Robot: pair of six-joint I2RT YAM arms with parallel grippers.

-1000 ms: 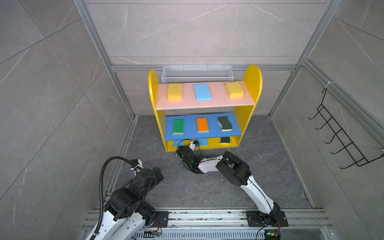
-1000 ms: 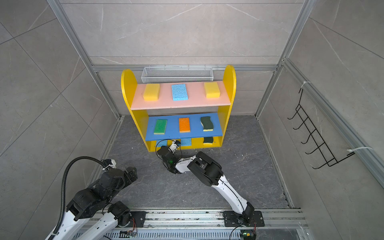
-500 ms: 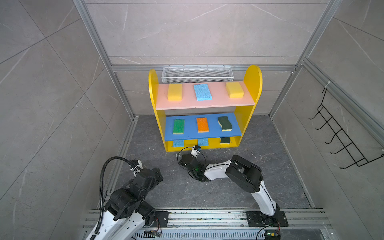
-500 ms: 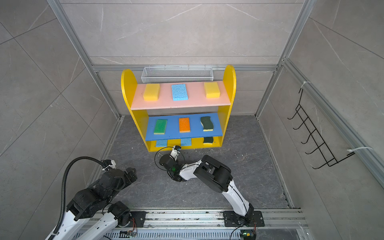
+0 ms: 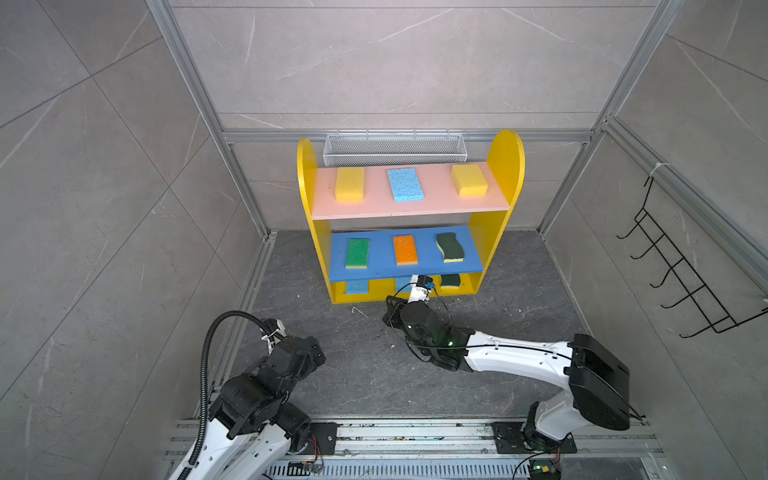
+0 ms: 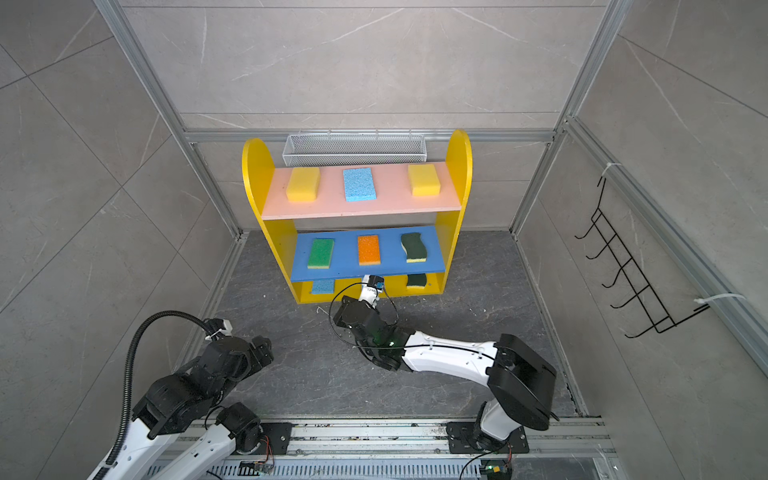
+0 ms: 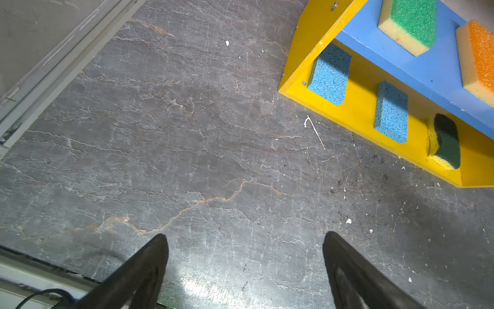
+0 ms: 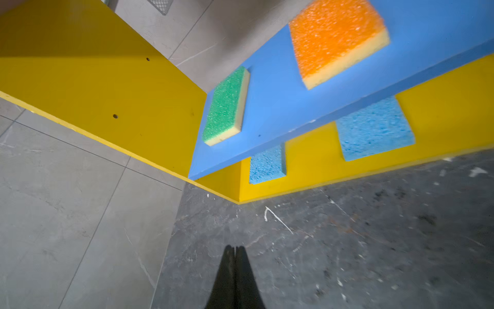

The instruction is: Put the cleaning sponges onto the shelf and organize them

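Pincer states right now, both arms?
Left pincer: open, empty.
Right pincer: closed, holding nothing.

Centre of both top views, the round-sided wooden shelf unit point(image 5: 505, 166) is showing bright yellow, its upper board point(image 5: 436, 203) pale pink, its middle board point(image 5: 382, 266) blue. The left thick sponge block point(image 5: 350, 185) and right thick sponge block point(image 5: 469, 180) are showing plain yellow, the flat porous sponge point(image 5: 405, 185) between them speckled light blue. The rectangular bright green sponge point(image 5: 357, 252), rectangular orange sponge point(image 5: 405, 249) and wavy dark green sponge point(image 5: 449, 247) are showing pale yellow bases. Upper right in the left wrist view, the corner bottom sponge point(image 7: 330, 77) and middle bottom sponge point(image 7: 392, 115) are showing light blue, the second wavy sponge point(image 7: 445, 141) dark green over yellow. The veined stone floor point(image 8: 347, 240) is looking dark grey, its blurred flecks perhaps white.
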